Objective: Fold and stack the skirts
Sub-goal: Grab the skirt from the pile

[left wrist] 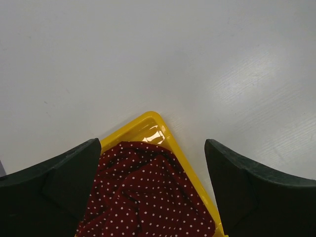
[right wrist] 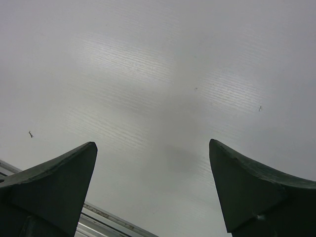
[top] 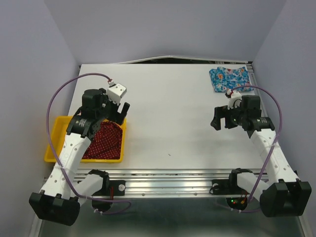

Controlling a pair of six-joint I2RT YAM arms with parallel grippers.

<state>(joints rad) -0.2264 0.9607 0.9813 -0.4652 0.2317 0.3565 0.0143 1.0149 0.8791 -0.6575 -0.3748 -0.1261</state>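
Note:
The dark red skirt with white dots lies crumpled in the yellow tray at the left. It fills the lower middle of the left wrist view, between the fingers. My left gripper is open and empty, above the tray's far right corner. The blue floral skirt lies folded at the table's far right. My right gripper is open and empty, over bare table below the blue skirt. The right wrist view shows mostly white table between its fingers.
The white table spreads between the two arms. Its metal front rail runs along the near edge, also seen in the right wrist view. Purple cables loop beside both arms. Grey walls close in the sides.

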